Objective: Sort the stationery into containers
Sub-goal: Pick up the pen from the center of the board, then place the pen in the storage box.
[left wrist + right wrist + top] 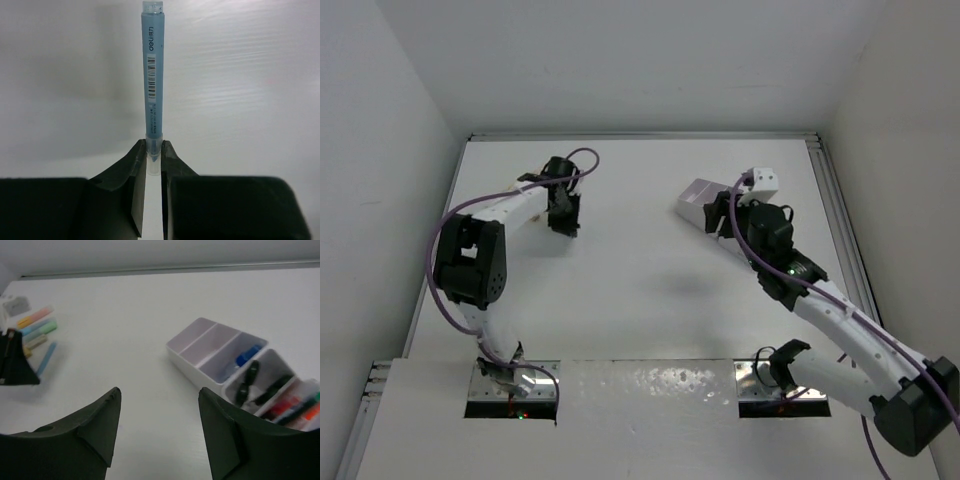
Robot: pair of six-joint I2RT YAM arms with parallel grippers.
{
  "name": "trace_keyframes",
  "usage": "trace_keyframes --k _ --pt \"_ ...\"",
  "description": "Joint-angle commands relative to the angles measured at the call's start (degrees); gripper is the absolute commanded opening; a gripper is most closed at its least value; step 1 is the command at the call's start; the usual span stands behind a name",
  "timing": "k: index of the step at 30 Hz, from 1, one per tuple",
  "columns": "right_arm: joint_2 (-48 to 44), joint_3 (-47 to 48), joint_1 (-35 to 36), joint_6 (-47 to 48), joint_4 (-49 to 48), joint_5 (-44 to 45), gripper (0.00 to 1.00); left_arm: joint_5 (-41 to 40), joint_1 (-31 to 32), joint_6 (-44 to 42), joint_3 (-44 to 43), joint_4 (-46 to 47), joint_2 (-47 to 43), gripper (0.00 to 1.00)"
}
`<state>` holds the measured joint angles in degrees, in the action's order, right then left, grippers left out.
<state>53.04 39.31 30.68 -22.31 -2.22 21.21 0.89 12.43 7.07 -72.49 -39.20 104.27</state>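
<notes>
My left gripper (154,146) is shut on the clear-capped end of a pale blue highlighter (152,75), which points straight away from the fingers just above the white table. In the top view this gripper (563,218) is left of centre. The right wrist view shows this held marker (47,358) beside a row of orange (35,316), green (48,329) and yellowish (36,341) highlighters. My right gripper (159,392) is open and empty beside the white and lilac organiser (192,365). The organiser holds a blue-capped piece (247,357), black-handled scissors (248,381) and coloured pens (295,409).
The table (640,280) sits in a white-walled enclosure with a rail along its far edge (175,269). In the top view the organiser (698,197) lies right of centre, partly hidden by my right arm (775,245). A small grey object (15,305) lies behind the highlighters.
</notes>
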Motion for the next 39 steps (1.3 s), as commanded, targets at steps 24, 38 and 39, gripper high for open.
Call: trace_keyframes --k 24,38,39 --pt "24.14 3.67 8.35 -28.68 -35.93 -12.17 0.59 18.80 22.21 -21.84 -6.35 3.16 -19.19 0.00" --pt "12.97 0.24 12.21 -10.48 -25.37 -10.05 0.33 22.49 20.44 -19.29 -5.47 4.57 -19.02 0.00" --pt "13.14 0.07 12.65 -10.04 -26.34 -10.40 0.40 22.49 20.71 -19.46 -5.47 4.48 -19.01 0.00"
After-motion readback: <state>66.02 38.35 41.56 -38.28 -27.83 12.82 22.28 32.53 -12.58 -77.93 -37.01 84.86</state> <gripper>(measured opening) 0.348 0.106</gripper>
